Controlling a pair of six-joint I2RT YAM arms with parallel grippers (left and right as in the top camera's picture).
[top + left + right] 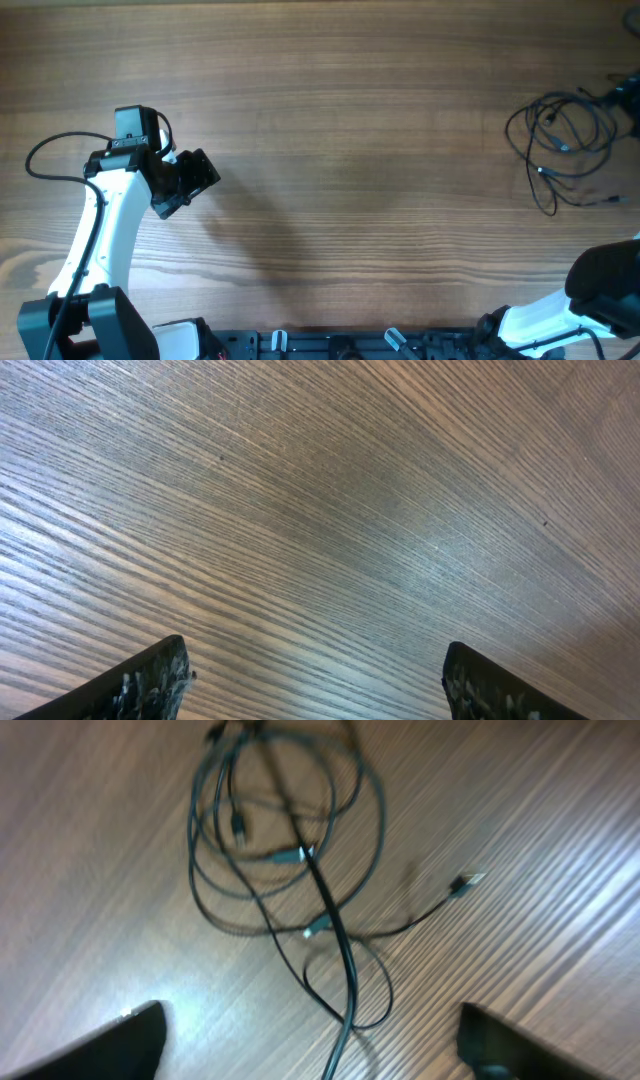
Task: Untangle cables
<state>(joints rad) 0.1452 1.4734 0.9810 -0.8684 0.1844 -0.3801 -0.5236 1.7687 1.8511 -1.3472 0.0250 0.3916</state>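
Cables (319,890) lie loose ahead of right gripper (310,1025), jaws spread; left gripper (315,680) likewise.

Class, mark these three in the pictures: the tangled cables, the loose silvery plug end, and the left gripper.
cables (331,920): right wrist view, on the thicker strand crossing the loops.
silvery plug end (468,880): right wrist view, on its metal tip.
left gripper (203,182): overhead view, midway between its fingertips.

A wooden table (350,120) with fine, pronounced grain fills the view, softly lit with a faint sheen.
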